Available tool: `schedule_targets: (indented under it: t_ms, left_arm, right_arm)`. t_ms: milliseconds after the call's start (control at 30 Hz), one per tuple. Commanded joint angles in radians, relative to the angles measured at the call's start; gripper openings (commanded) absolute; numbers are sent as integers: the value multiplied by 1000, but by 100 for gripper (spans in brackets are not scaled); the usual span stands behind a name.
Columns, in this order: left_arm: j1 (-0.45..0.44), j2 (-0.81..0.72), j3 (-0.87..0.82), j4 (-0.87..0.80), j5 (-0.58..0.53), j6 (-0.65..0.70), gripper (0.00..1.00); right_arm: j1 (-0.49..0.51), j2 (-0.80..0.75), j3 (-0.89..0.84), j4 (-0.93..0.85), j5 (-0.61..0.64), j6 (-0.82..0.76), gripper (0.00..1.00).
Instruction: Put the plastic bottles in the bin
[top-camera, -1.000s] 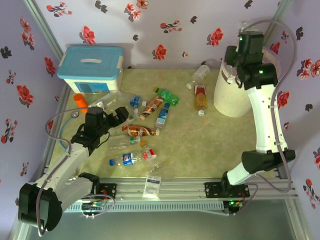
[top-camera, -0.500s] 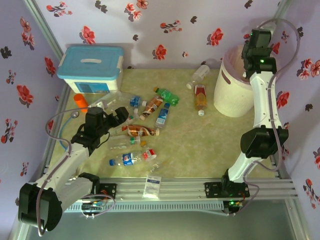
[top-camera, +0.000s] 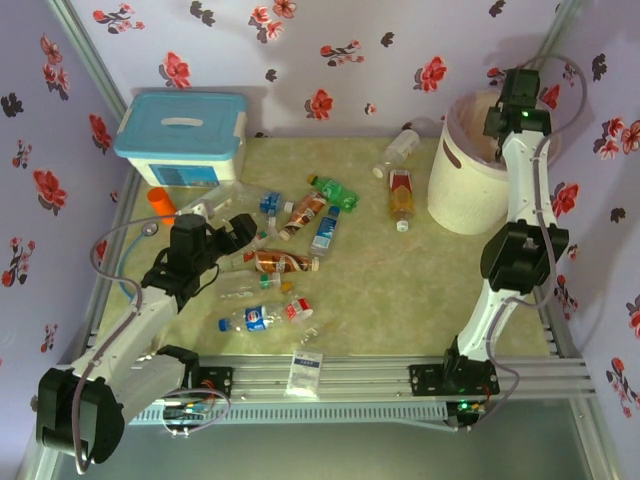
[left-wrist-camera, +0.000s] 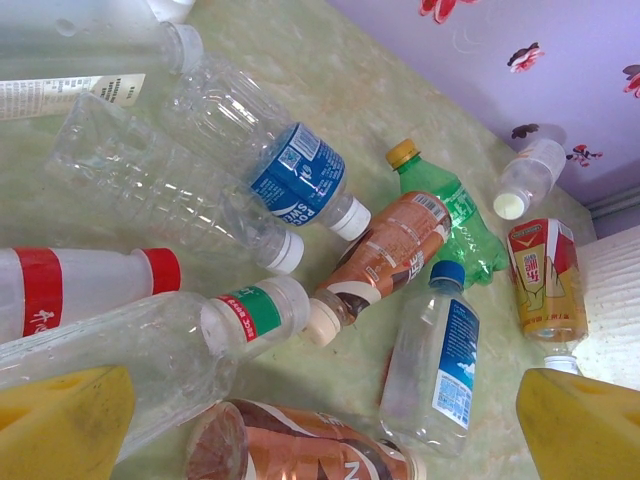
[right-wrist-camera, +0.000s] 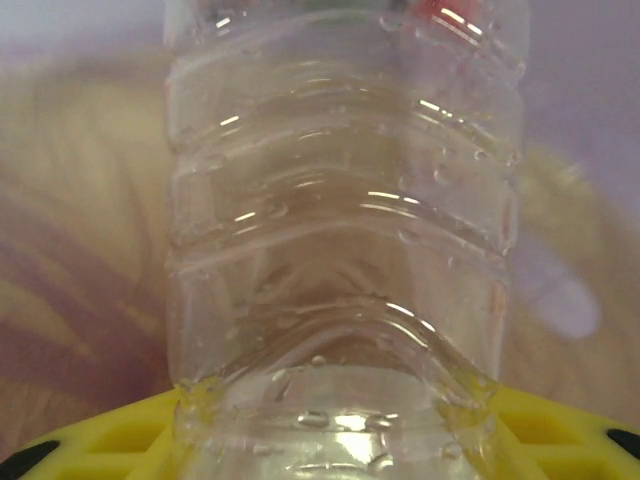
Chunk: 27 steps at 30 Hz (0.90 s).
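Over round white plastic bin (top-camera: 455, 205), right gripper (right-wrist-camera: 332, 445) clamped on clear ribbed plastic bottle (right-wrist-camera: 340, 250), long axis pointing straight out from gripper; left gripper (left-wrist-camera: 320, 425) wide open, empty. Marbled green tabletop (top-camera: 380, 290), lilac floral walls (top-camera: 400, 30).

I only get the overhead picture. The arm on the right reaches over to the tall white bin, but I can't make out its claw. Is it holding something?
Observer: Yes. Its wrist camera shows the right gripper shut on a clear ribbed bottle.
Operator: And the claw on the other arm?
Observer: The left gripper is open and empty, above the loose bottles.
Operator: Which bottle is nearest to it?
Observer: A clear bottle with a green label, lying on its side just ahead of the yellow fingers.
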<state>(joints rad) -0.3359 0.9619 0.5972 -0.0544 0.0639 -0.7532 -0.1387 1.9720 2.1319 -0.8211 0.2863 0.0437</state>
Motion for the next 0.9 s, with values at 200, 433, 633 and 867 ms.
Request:
schedule_targets:
  t_ms: [200,433,633,867]
  left_arm:
    - [-5,-25,-7,-19,-10,19,98]
    - [-5,-14,-10,-11,-14,23,98]
    - [-5,-3,-12,-1,-14,24,98]
    - [0,-1,3,-39,-16,68,98]
  right_arm:
    - [1,67,82,-268,-175,-23,51]
    - [12,-4,21,-355,-228,-4,50]
    - [42,-84,-70,-389,-238,25,50]
    - [50,-126,-150,-339,-218,49,51]
